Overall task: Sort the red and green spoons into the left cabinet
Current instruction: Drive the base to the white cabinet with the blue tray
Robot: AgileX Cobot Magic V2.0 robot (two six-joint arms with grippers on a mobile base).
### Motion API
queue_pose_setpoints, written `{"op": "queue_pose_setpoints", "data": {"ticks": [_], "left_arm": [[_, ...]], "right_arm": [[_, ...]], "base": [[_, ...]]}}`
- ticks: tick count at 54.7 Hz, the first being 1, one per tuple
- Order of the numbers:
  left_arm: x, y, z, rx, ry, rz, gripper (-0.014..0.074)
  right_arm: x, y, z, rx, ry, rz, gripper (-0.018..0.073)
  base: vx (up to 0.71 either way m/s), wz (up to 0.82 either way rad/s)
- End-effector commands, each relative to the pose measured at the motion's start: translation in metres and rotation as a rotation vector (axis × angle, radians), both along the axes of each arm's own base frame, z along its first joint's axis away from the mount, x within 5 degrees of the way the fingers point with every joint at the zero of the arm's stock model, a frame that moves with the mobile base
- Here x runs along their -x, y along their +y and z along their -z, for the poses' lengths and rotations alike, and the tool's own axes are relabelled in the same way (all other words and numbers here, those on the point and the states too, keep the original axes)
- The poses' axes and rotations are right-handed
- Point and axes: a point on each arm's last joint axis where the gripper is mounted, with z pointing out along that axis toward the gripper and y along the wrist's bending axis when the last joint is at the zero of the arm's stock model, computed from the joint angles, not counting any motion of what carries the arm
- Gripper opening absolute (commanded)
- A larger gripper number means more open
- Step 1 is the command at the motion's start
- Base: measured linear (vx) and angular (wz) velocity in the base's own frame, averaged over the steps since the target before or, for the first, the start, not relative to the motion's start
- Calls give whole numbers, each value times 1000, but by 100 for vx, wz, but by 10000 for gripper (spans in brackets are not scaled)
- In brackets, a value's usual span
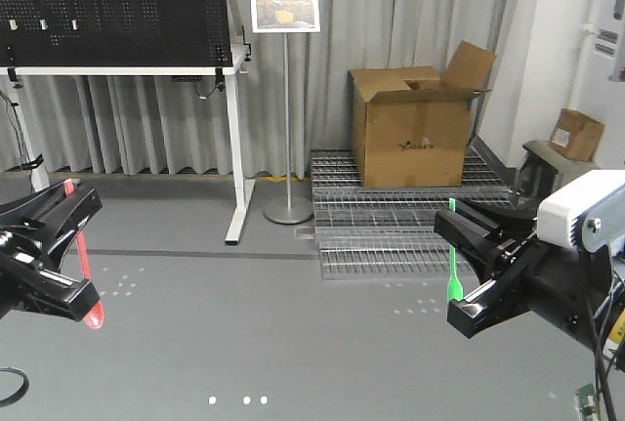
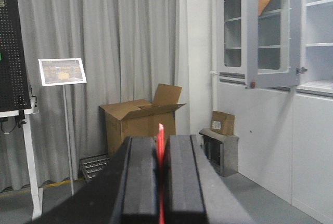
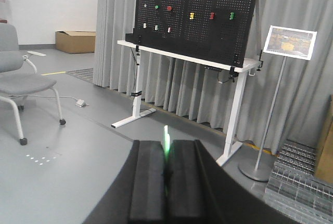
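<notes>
My left gripper [image 1: 80, 242] is shut on the red spoon [image 1: 86, 270], which hangs with its bowl down at the left of the front view. In the left wrist view the red spoon [image 2: 161, 140] stands as a thin strip pinched between the black pads [image 2: 140, 172]. My right gripper [image 1: 459, 255] is shut on the green spoon [image 1: 453, 265], also hanging bowl down. The right wrist view shows the green spoon [image 3: 166, 140] squeezed between its pads [image 3: 151, 174]. The left cabinet [image 2: 270, 42] shows at the right of the left wrist view, one glass door open.
An open cardboard box [image 1: 415, 123] sits on metal grating [image 1: 391, 216] ahead. A white desk with a black pegboard [image 1: 117, 6] stands at the left, a sign stand [image 1: 286, 99] beside it. A grey chair [image 3: 23, 83] and a small box on a metal unit [image 2: 222, 122] are nearby.
</notes>
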Motion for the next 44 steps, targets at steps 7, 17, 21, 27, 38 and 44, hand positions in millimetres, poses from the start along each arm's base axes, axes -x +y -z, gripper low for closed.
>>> {"op": "queue_pose_setpoints", "data": {"ticks": [7,17,21,27,38,44], "left_arm": [[5,0,-20,56,-101,17,182],[5,0,-20,56,-101,17,182],[5,0,-20,56,-101,17,182],[5,0,-20,56,-101,17,182],[5,0,-20,56,-101,17,182],[5,0,-20,56,-101,17,182]], "right_arm": [[5,1,-21,-56,-90,-28,-9],[5,1,-21,-56,-90,-28,-9],[5,1,-21,-56,-90,-28,-9],[5,1,-21,-56,-90,-28,-9],[5,1,-21,-56,-90,-28,-9],[5,1,-21,-56,-90,-28,-9]], "base": [[63,6],[60,2],[60,-1],[60,-2],[59,-3],[58,-5]]}}
